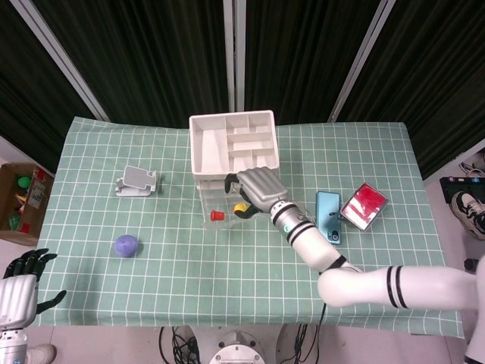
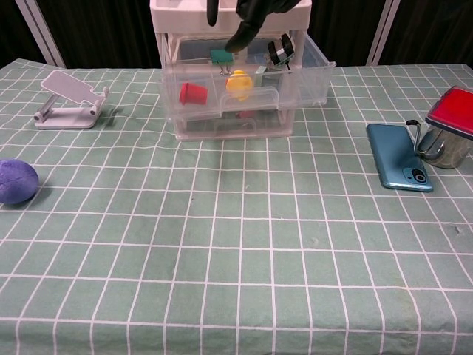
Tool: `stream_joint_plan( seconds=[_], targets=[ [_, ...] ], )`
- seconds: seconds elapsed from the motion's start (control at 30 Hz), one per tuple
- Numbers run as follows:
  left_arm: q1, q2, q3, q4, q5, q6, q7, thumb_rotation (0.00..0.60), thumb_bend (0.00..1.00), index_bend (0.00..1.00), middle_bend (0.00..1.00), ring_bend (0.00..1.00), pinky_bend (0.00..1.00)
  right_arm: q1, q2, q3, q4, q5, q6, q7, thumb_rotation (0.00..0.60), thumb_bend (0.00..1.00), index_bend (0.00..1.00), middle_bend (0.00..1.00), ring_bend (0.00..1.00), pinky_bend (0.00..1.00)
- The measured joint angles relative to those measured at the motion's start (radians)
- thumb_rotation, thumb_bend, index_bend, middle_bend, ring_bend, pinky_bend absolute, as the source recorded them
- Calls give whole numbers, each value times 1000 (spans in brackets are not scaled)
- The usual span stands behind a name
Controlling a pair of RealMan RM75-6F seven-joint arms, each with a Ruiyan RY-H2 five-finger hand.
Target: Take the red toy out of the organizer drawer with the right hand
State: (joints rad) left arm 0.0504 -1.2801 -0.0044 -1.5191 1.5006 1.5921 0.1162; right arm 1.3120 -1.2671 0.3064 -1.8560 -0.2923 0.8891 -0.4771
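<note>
A white organizer (image 1: 231,144) stands at the back centre of the table, its clear drawer (image 2: 295,96) pulled out toward me. In the drawer lie the red toy (image 1: 217,216) (image 2: 193,93), a yellow toy (image 1: 239,207) (image 2: 238,85), a green clip (image 2: 220,57) and a black clip (image 2: 279,52). My right hand (image 1: 258,188) (image 2: 247,18) hovers over the drawer's right half, fingers pointing down beside the yellow toy and holding nothing. The red toy lies to the left of those fingers, untouched. My left hand (image 1: 23,284) rests open off the table's near left corner.
A grey phone stand (image 1: 136,182) (image 2: 70,100) and a purple ball (image 1: 126,245) (image 2: 16,181) lie on the left side. A blue phone (image 1: 328,216) (image 2: 399,157) and a red-lidded metal cup (image 1: 364,206) (image 2: 451,126) sit to the right of my forearm.
</note>
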Motion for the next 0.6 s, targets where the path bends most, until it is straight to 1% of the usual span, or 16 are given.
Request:
stream_joint_plan(
  seconds=[0.03,0.13,0.23,0.43,0.6],
  targets=[
    [0,0,0,0,-1,-1,0,600,4,276,189,145,208,35,-29,-3,32,42,4,-27,600,37,426,895,921,967],
    [-1,0,-1,0,-3,-4,-1,600,4,277,189,144,208,97,-84,-5,100,121,9,-73,600,8,426,897,923,971],
    [-1,0,-2,0,-5,-7,-2,600,4,276,189,144,208,131,-109,-3,136,174,1,-93,600,0,426,901,927,976],
    [-3,-2,-2,0,-7,-15,-4,600,3,277,189,144,207,174,-130,-1,172,260,-24,-124,600,0,426,905,933,981],
    [-1,-4,-3,4,-8,-13,-8,600,4,277,189,144,207,199,-136,-3,181,319,-43,-142,600,0,426,906,934,983]
  ],
)
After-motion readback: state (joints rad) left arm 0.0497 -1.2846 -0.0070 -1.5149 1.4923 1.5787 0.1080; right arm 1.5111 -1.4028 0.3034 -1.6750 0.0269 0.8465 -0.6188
